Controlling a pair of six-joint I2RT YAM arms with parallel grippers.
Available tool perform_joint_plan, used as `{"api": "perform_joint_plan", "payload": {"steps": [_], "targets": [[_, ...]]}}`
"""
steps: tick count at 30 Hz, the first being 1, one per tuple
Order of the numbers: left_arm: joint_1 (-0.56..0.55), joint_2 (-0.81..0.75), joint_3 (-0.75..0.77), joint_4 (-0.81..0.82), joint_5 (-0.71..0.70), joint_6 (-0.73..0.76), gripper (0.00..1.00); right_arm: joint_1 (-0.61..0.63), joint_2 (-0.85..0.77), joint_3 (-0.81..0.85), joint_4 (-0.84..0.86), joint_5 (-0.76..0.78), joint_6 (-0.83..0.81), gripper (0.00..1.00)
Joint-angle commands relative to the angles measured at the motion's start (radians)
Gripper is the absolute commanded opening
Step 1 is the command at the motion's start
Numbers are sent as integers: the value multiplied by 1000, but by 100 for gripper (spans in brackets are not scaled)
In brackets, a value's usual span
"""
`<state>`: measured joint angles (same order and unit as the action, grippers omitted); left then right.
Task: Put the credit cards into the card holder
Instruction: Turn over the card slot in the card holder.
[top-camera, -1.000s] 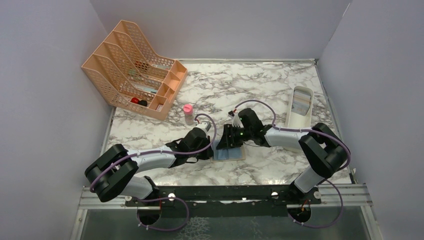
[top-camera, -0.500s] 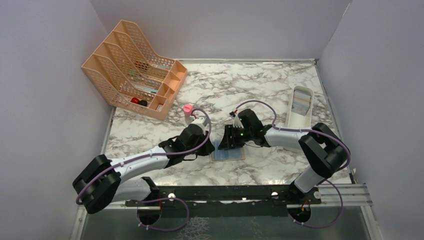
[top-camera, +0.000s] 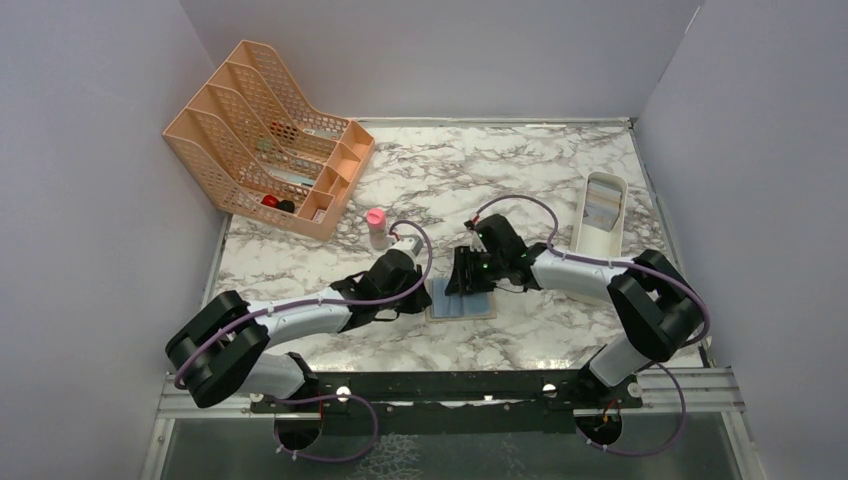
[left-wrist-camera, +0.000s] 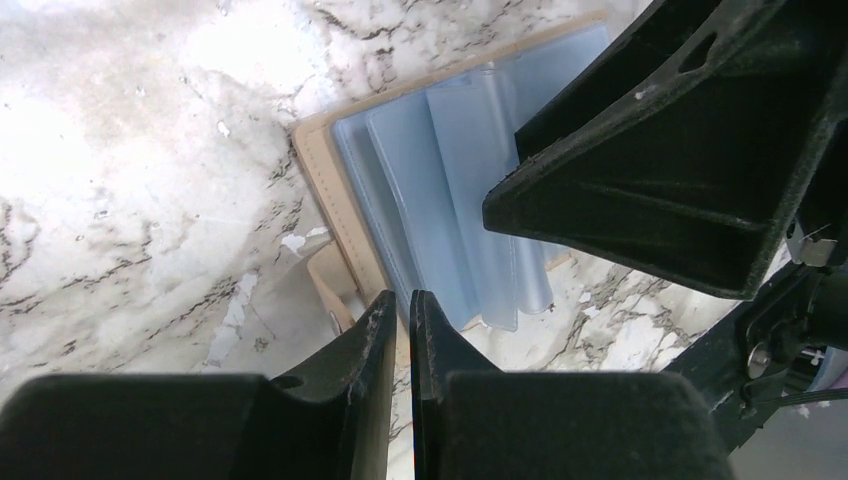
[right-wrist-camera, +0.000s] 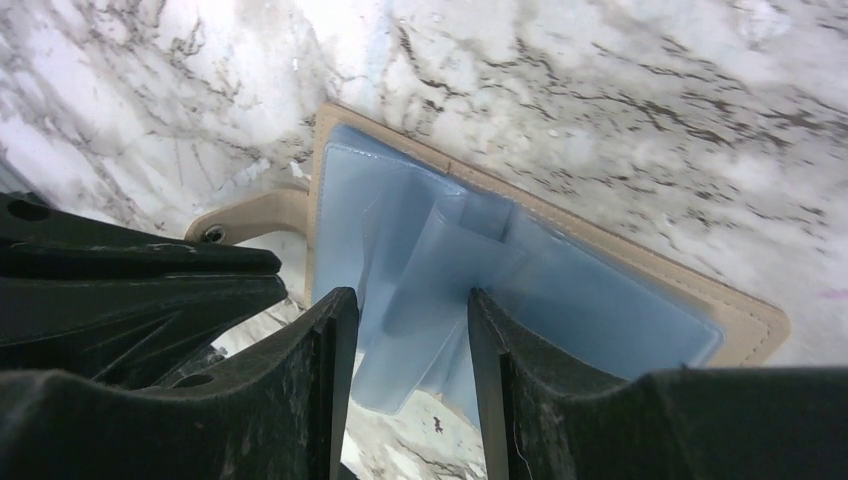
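Top external view: the card holder (top-camera: 462, 308) lies spread open, its light blue inside facing up, on the marble table (top-camera: 500, 170) just below the middle of the frame. Both arms reach in over it. The left gripper (top-camera: 425, 292) is at its left edge and the right gripper (top-camera: 466, 280) covers its upper part.

A long white tray (top-camera: 590, 238) stands at the right of the frame. Flat greyish pieces in it look like the credit cards (top-camera: 603, 203), but they are too small to tell apart. A peach mesh file rack (top-camera: 260, 130) fills the upper left. A small bottle with a pink cap (top-camera: 376, 220) stands between the rack and the left arm.

Left wrist view: the left gripper's fingers (left-wrist-camera: 372, 325) are drawn almost together, with only a thin slit between them. Their tips sit at the holder's tan border, just beside the snap tab (left-wrist-camera: 335, 282). Whether they pinch that border cannot be told. The right gripper shows as a large black wedge over the upper right of the blue pockets.

Right wrist view: the right gripper's fingers (right-wrist-camera: 335, 340) are spread apart. Clear blue card sleeves (right-wrist-camera: 440, 255) rise from the holder into the gap between them. The tan border runs to the lower right, and the tab pokes out at the left beside the other gripper.
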<state>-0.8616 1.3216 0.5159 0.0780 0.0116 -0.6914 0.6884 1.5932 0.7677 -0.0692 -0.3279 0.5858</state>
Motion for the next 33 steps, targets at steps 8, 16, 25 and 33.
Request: {"api": "perform_joint_plan", "payload": {"steps": [8, 16, 25, 33], "targets": [[-5, -5, 38, 64, 44, 17, 14, 4, -129, 52, -235, 214, -38, 49], [-4, 74, 79, 133, 142, 9, 14, 5, -157, 72, -309, 278, -63, 49], [-4, 216, 169, 201, 208, 29, 14, 3, -240, 111, -421, 435, -87, 50], [-9, 297, 221, 235, 246, 26, 14, -102, -297, 211, -427, 519, -220, 56]]}}
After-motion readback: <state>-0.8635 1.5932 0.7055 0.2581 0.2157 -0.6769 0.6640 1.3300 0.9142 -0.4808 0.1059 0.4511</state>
